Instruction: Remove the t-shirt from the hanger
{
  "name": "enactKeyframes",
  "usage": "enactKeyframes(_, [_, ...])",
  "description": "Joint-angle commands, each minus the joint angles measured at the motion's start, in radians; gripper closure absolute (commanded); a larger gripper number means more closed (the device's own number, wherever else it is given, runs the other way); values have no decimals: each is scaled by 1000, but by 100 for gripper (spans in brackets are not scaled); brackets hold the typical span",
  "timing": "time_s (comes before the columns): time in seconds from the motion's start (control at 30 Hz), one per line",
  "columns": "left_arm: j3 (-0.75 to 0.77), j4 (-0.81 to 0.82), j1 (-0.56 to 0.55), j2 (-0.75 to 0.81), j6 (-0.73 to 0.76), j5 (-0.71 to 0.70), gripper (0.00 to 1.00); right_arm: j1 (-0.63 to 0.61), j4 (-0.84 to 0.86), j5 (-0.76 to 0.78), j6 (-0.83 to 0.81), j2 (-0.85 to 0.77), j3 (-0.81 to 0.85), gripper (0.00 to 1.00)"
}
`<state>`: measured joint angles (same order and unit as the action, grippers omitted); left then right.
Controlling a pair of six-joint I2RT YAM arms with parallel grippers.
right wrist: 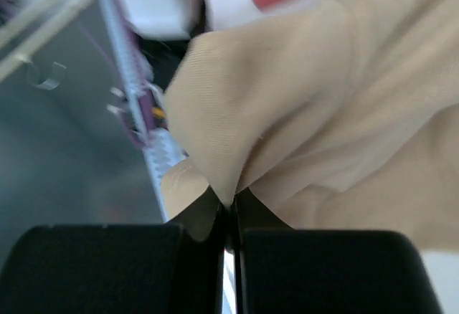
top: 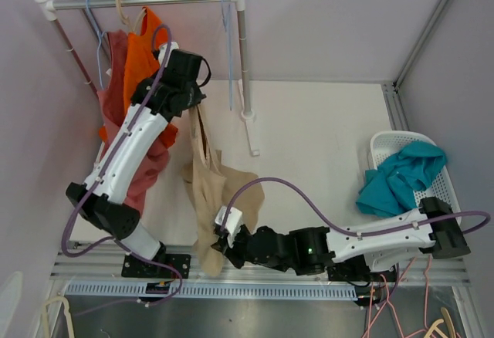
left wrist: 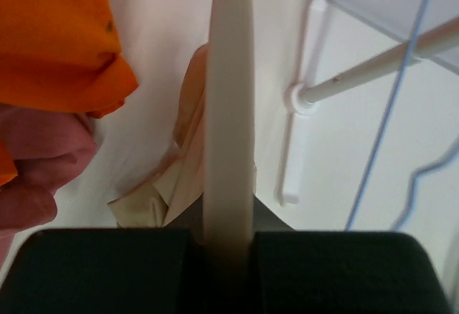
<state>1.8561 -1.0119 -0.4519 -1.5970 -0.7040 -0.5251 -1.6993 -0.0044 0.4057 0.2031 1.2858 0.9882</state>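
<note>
A beige t-shirt (top: 210, 191) hangs from a cream hanger (left wrist: 228, 106) in front of the clothes rack (top: 154, 1). My left gripper (top: 194, 100) is shut on the hanger, whose arm stands between the jaws in the left wrist view (left wrist: 228, 231), with the shirt (left wrist: 179, 178) draped below it. My right gripper (top: 224, 234) is shut on a fold of the beige t-shirt near its lower hem; the cloth (right wrist: 301, 106) is pinched between the closed jaws (right wrist: 231, 210). Most of the hanger is hidden in the top view.
An orange shirt (top: 143, 52) and a red shirt (top: 116, 83) hang on the rack at the left. An empty blue wire hanger (top: 228, 45) hangs by the rack's right post (top: 243, 60). A white basket (top: 386, 141) holds a teal garment (top: 401, 176) at the right.
</note>
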Motion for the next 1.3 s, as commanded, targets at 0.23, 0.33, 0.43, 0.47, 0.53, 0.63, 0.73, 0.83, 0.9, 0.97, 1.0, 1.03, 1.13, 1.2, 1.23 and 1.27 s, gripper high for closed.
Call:
enactKeyframes(0.23, [-398, 304, 5, 642, 202, 622, 99, 375, -240, 107, 376, -132, -106, 100])
enactKeyframes(0.33, [-471, 228, 5, 787, 271, 830, 99, 524, -411, 185, 479, -187, -97, 100])
enactKeyframes(0.43, [-484, 92, 5, 886, 328, 892, 99, 674, -445, 173, 435, -316, -77, 100])
enactKeyframes(0.47, [-494, 76, 5, 914, 328, 883, 99, 714, -441, 156, 409, -335, -59, 100])
enactKeyframes(0.53, [-527, 49, 5, 966, 325, 826, 99, 837, -439, 104, 330, -361, -4, 100])
enactKeyframes(0.63, [-569, 41, 5, 1022, 321, 740, 99, 969, -410, 61, 184, -353, 189, 100])
enactKeyframes(0.73, [-600, 38, 9, 941, 353, 702, 99, 1059, -362, 36, 63, -290, 447, 100])
enactKeyframes(0.83, [-597, 59, 41, 823, 362, 677, 99, 1139, -390, -2, -43, -171, 763, 100])
enactKeyframes(0.9, [-594, 130, 103, 777, 357, 724, 99, 1165, -439, -5, -99, -67, 1001, 100])
enactKeyframes(0.97, [-552, 153, 162, 731, 354, 752, 100, 1190, -462, 25, -158, -5, 1136, 100])
enactKeyframes(1.0, [-513, 150, 174, 667, 354, 738, 99, 1196, -474, 39, -177, 22, 1196, 100])
enactKeyframes(1.03, [-490, 148, 202, 633, 353, 728, 99, 1213, -482, 54, -194, 71, 1293, 100])
enactKeyframes(1.13, [-352, 154, 249, 516, 328, 697, 99, 1254, -470, 123, -241, 116, 1379, 100])
enactKeyframes(1.2, [-315, 180, 255, 480, 301, 618, 99, 1306, -454, 192, -254, 112, 1362, 100])
enactKeyframes(1.23, [-264, 193, 257, 454, 290, 593, 99, 1375, -462, 214, -242, 103, 1339, 100])
enactKeyframes(1.27, [-247, 208, 257, 442, 291, 574, 99, 1432, -480, 216, -214, 98, 1328, 100])
